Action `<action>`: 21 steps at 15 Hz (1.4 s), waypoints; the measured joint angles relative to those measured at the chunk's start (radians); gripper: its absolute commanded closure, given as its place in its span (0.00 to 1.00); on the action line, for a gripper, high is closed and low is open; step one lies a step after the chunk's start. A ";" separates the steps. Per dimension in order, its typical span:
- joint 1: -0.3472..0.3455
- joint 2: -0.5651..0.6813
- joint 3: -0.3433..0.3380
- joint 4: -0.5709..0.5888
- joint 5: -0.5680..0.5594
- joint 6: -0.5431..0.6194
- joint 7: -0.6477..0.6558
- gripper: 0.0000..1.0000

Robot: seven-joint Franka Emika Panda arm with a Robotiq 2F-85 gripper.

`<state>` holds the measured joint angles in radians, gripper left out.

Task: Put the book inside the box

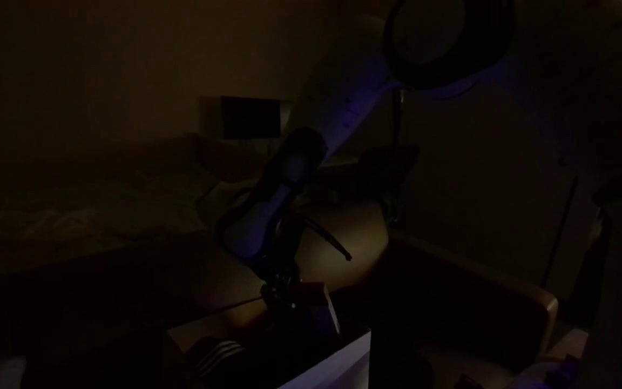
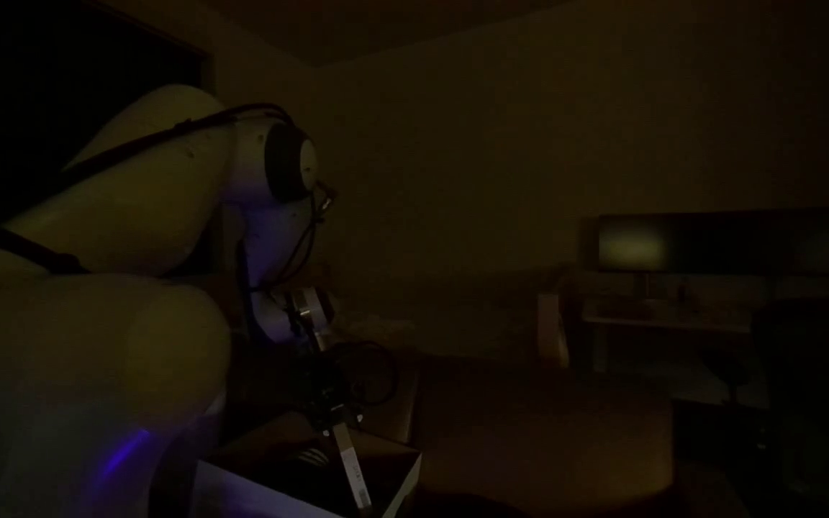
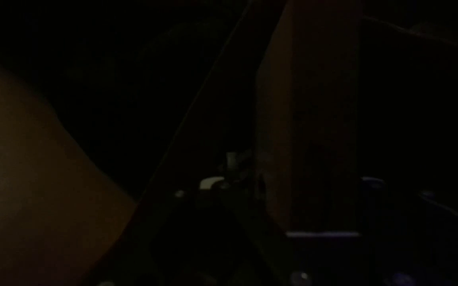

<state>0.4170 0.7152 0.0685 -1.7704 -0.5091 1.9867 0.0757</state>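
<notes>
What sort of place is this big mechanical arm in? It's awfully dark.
Probably someone's home, perhaps a bedroom with a work corner, though the dimness leaves room for doubt. The clues are what looks like crumpled bedding, a monitor and a desk.

I have one arm (image 2: 162, 194) and one gripper (image 2: 342, 425), and I count one book (image 2: 352, 467) in its grip. There is one box (image 2: 231, 496) below me, and in it, besides the book, I make out one dark striped thing (image 1: 216, 356); its pale stripes (image 2: 312, 456) are more than one, but in this gloom I cannot settle their number. Farther off I count one surface (image 2: 673, 320), and toward its far edge I cannot tell whether the dark screen (image 2: 735, 241) is one wide panel or two side by side. Nor can I tell whether the brown padded furniture (image 2: 544, 432) is one piece or several.
</notes>
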 measured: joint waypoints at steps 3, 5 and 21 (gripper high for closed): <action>0.000 0.007 -0.007 0.000 -0.017 -0.004 0.000 0.00; 0.001 0.008 -0.007 0.000 -0.022 -0.007 0.000 0.00; 0.024 -0.123 0.060 -0.001 -0.031 -0.055 0.000 0.00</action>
<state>0.4405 0.5918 0.1284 -1.7715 -0.5399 1.9315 0.0754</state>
